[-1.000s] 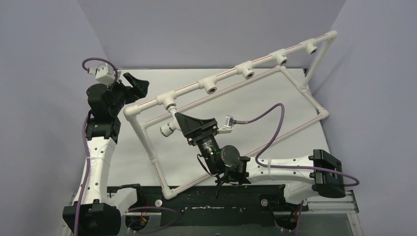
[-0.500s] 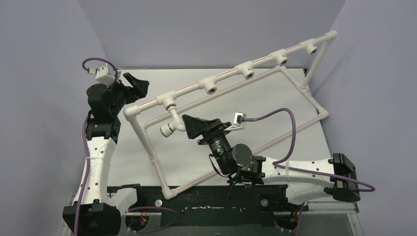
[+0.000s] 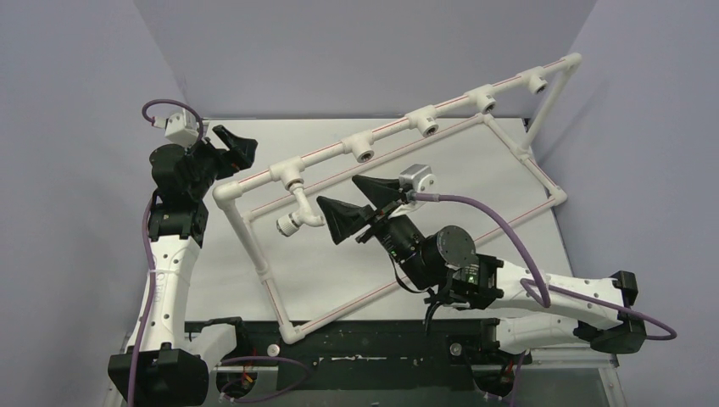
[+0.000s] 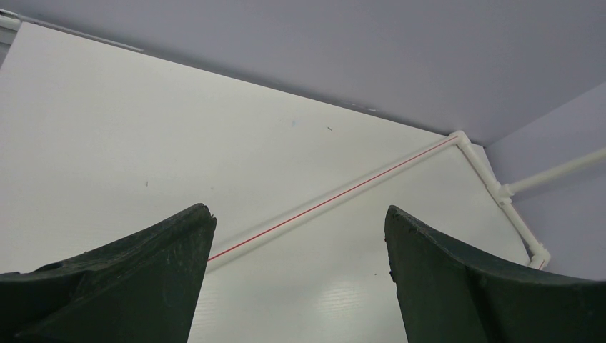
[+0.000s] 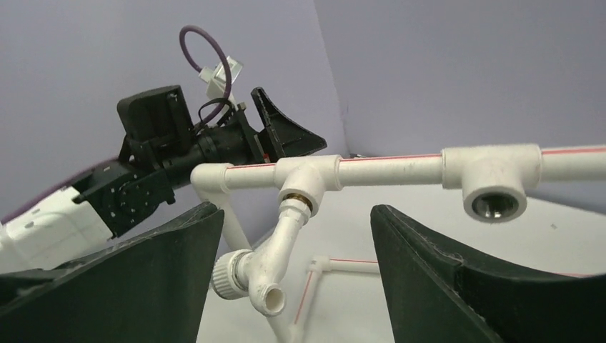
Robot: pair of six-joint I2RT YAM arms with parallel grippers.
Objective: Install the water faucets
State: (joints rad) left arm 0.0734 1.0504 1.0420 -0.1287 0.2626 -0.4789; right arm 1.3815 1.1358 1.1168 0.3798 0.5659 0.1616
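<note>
A white faucet [image 3: 297, 216] hangs tilted from the leftmost tee socket [image 3: 292, 176] of the white pipe frame [image 3: 390, 127]. In the right wrist view the faucet [image 5: 282, 246] shows its brass thread in the socket, its ribbed knob [image 5: 229, 275] on the left and its spout facing me. My right gripper [image 3: 337, 190] is open and empty just right of the faucet and not touching it. In its own view [image 5: 294, 211] the jaws stand either side of the faucet, short of it. My left gripper [image 3: 237, 153] is open and empty at the frame's far left corner, over bare table [image 4: 300, 214].
Several empty tee sockets sit along the frame's top pipe [image 3: 363, 153] [image 3: 426, 125] [image 3: 485, 102], one close in the right wrist view [image 5: 493, 186]. The frame's lower pipes with red stripes lie on the white table [image 3: 339, 280]. Purple walls enclose the table.
My right wrist has rolled and drawn back to the right of the faucet, and its jaws now stand apart. The faucet stays in the socket. The left arm has not moved.
</note>
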